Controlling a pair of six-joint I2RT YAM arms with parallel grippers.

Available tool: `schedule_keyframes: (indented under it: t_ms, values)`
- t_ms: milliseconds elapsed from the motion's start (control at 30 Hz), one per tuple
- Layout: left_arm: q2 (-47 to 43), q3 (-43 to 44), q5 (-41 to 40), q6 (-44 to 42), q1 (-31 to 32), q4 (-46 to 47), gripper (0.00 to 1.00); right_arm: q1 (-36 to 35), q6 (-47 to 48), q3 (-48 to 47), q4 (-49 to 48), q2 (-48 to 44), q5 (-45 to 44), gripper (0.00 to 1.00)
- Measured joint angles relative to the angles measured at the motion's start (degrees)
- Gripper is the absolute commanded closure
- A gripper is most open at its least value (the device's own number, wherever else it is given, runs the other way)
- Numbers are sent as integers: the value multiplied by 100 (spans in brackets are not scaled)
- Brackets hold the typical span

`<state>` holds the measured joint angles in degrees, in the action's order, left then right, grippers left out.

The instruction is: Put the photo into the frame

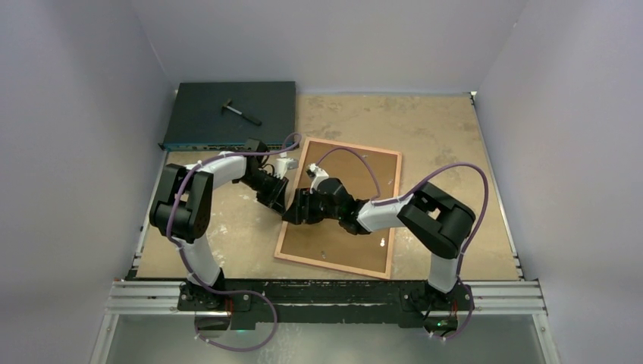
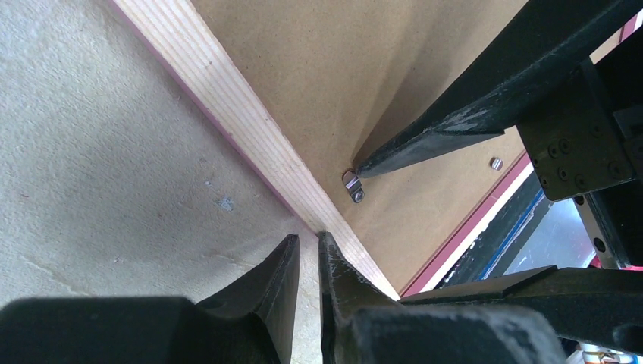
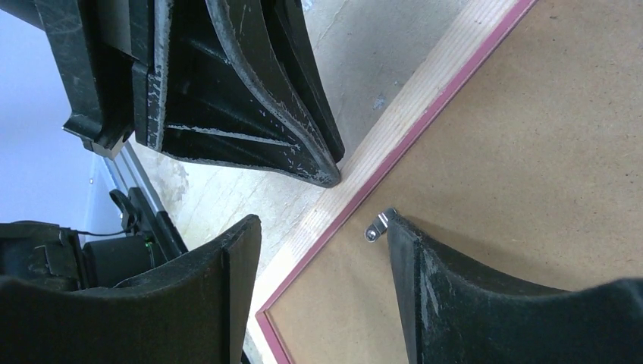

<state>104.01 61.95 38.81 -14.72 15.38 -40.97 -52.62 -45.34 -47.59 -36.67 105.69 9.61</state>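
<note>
frame [image 1: 353, 147] lies back up, long axis near-to-far, far end leaning right; left end effector [image 2: 307, 243] almost pressed together at its edge; right end effector [image 3: 322, 220] spread

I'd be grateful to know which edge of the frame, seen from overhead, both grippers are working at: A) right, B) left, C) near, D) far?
B: the left gripper and right gripper meet at the left edge of the frame, beside a small metal tab.
</note>
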Motion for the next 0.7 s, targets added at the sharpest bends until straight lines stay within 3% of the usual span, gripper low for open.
schedule_keyframes:
  t_ms: [700]
  values:
    - [0, 0, -4, -2, 2, -2, 90, -46, -35, -160, -72, 195, 87, 41]
